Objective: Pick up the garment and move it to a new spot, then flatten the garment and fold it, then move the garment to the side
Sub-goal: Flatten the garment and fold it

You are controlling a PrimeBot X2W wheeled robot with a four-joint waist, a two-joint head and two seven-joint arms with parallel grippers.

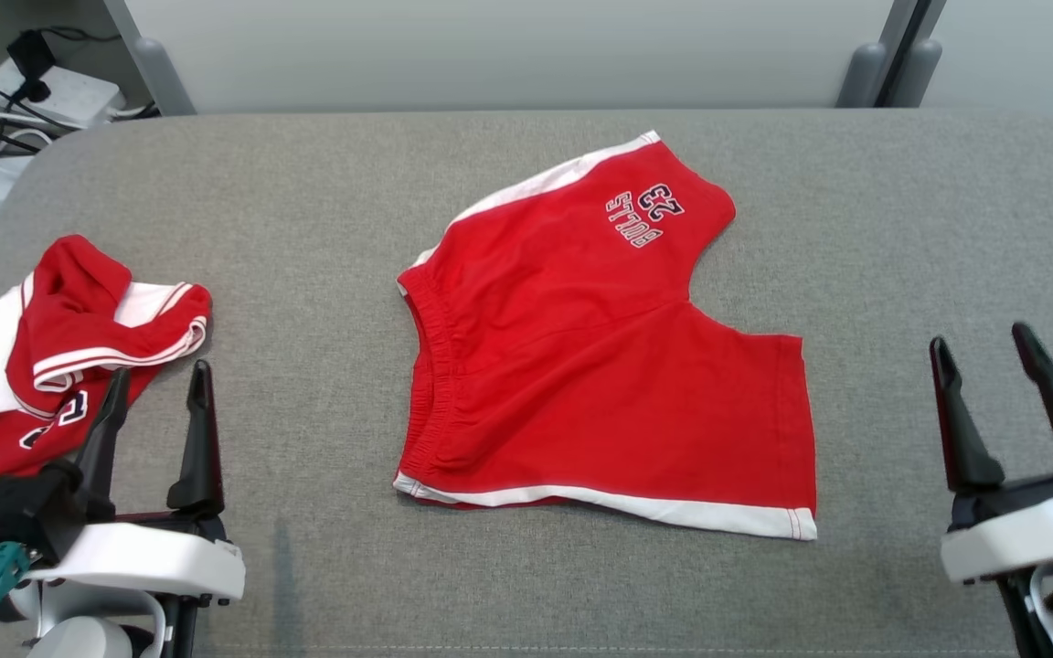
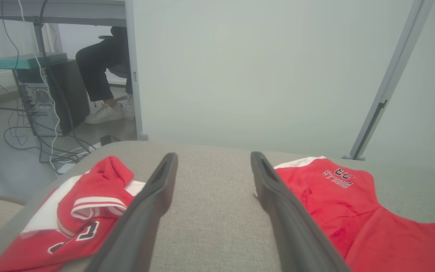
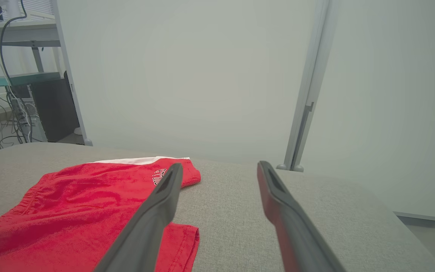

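- Lying flat in the middle of the bench, the shorts have their waistband toward the left and both legs toward the right; the far leg ends close to the bench's far edge.
- Bare grey cloth runs all round the shorts, widest on their right.
- At the left edge the jersey sits crumpled, well apart from the shorts, with a clear strip between them.
- Near that strip the left gripper has its fingers apart and empty, tips beside the jersey.
- Over the bench's right side the right gripper also has its fingers apart, empty, clear of the shorts' hem.
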